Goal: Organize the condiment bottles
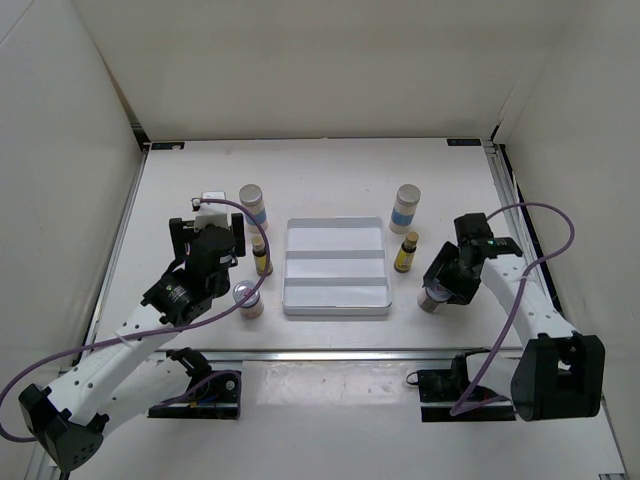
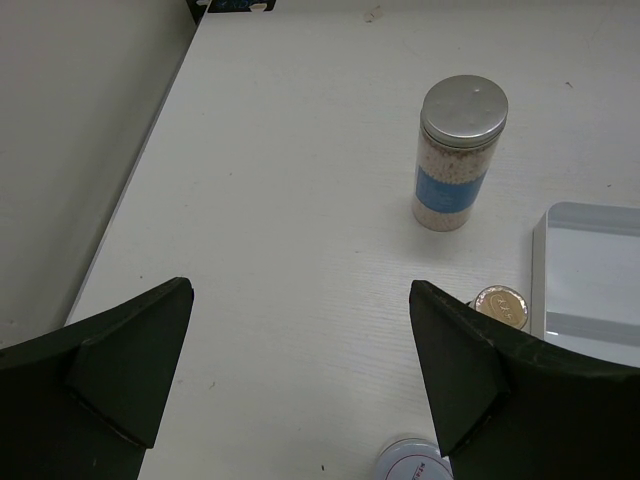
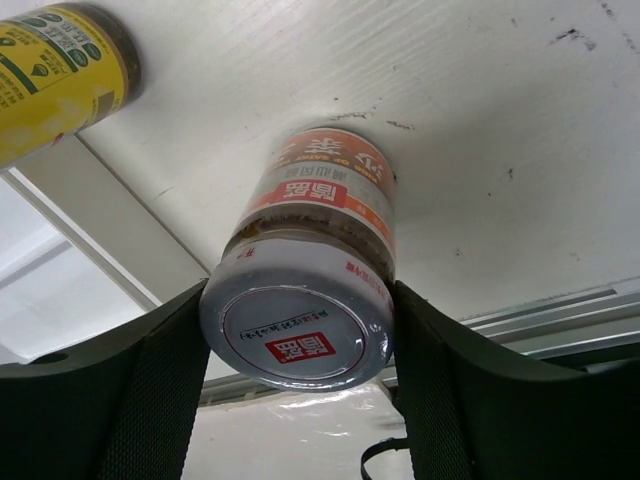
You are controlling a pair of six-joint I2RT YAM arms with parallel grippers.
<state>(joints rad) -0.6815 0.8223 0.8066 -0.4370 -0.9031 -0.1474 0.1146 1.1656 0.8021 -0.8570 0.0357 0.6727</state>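
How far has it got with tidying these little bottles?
Nothing looks done yet: the white tray is bare, and the bottles stand on the table either side of it. In hand: the right pincer grips a squat jar. The left pincer hangs open, empty. Left to do: all six bottles.

The silver-lidded jar (image 3: 320,215) has a red square badge with white Chinese characters at the middle of its lid, beside a line of small black print too fine to read. Its orange label band shows large white Chinese characters, seen upside down. The yellow bottle (image 3: 55,70) bears green small print and symbols, unreadable.
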